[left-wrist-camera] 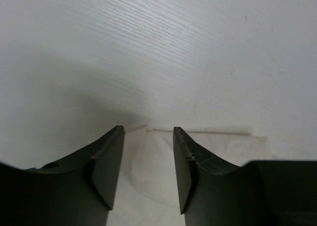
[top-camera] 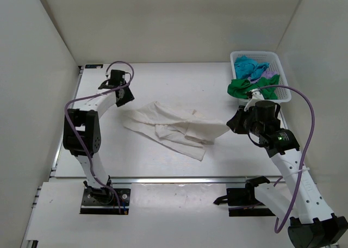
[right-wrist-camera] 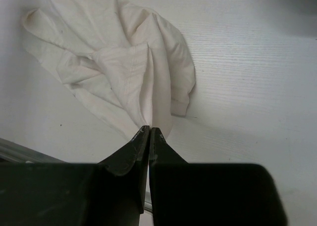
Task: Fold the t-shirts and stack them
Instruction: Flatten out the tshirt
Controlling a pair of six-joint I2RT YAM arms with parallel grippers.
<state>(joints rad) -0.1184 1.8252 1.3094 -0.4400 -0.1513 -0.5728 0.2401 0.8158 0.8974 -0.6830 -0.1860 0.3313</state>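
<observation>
The cream-white t-shirt [top-camera: 168, 127] lies crumpled and spread out in the middle of the table. My right gripper [top-camera: 231, 123] is at its right end, and in the right wrist view the right gripper [right-wrist-camera: 149, 129] is shut on a fold of the cream t-shirt [right-wrist-camera: 114, 62]. My left gripper [top-camera: 126, 97] stands over the shirt's far left corner. In the left wrist view the left gripper [left-wrist-camera: 148, 132] is open, its fingers straddling the edge of the cloth [left-wrist-camera: 148, 171]. The green t-shirt [top-camera: 247, 87], turquoise t-shirt [top-camera: 249, 67] and lilac t-shirt [top-camera: 265, 73] sit in the basket.
A white lattice basket [top-camera: 284, 78] stands at the back right, the green cloth hanging over its near rim. White walls close in the table on the left, right and back. A metal rail [top-camera: 163, 179] runs along the table's near edge.
</observation>
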